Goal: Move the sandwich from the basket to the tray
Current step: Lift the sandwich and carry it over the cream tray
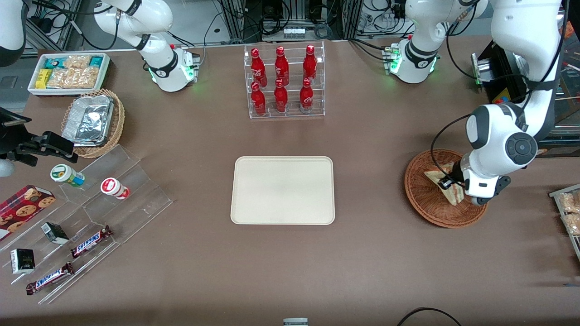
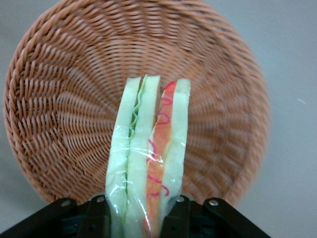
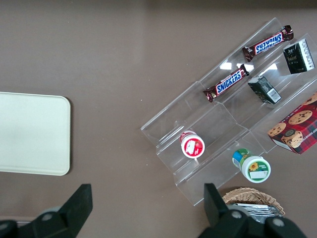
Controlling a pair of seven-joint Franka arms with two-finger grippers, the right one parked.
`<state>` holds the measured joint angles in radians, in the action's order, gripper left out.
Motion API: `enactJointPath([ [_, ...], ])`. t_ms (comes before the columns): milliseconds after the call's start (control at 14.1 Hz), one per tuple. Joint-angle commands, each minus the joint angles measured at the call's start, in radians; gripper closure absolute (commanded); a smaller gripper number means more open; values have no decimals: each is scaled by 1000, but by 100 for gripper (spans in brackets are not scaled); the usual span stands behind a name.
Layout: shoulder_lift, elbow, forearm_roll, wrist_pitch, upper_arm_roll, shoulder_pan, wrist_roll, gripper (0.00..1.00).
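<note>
Clamped on the sandwich (image 2: 146, 163), my claw (image 2: 143, 218) sits low over the basket (image 2: 59, 99), its two black fingers (image 2: 176, 218) pressing the wedge from either side. The sandwich stands on edge between them, wrapped in clear film, its pale bread slices showing a green layer and an orange-red layer along the cut face. From the wrist camera the woven reddish-brown bowl fills the space under and around the wedge; I cannot tell whether the sandwich's lower edge touches the weave or hangs just above it.

Seen from the front, my claw (image 1: 453, 184) and the sandwich (image 1: 446, 183) are inside the basket (image 1: 421, 199), which rests on the brown worktop (image 1: 371, 253) toward the working arm's end. The tray (image 1: 283, 190) lies flat near the middle of the worktop, well apart from the basket, and carries nothing.

Farther from the front camera than the tray, a clear rack (image 1: 285, 81) holds six red bottles (image 1: 281, 68) in two rows. Toward the parked arm's end lies a stepped clear display (image 1: 113, 194) with two Snickers bars (image 1: 90, 241), two small round tubs (image 1: 115, 188) and small dark boxes (image 1: 54, 232); near it are a box of cookies (image 1: 22, 210), a lighter wicker basket with foil containers (image 1: 93, 122), and a white box of packaged snacks (image 1: 68, 72).
</note>
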<state>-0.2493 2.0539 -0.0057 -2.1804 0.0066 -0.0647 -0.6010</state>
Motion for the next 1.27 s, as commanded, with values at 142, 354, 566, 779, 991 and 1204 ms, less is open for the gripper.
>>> enactJointPath([
  [142, -5, -73, 10, 50, 6, -164, 26, 70],
  [354, -31, -119, -7, 42, 4, -274, 18, 72],
  [566, -115, -223, -55, 39, 1, -391, 7, 72],
  [779, -227, -354, -66, 39, 1, -489, -11, 73],
  [991, -335, -452, -65, 37, 1, -576, -56, 72],
  [1204, -401, -462, -66, -71, -8, -612, -65, 70],
])
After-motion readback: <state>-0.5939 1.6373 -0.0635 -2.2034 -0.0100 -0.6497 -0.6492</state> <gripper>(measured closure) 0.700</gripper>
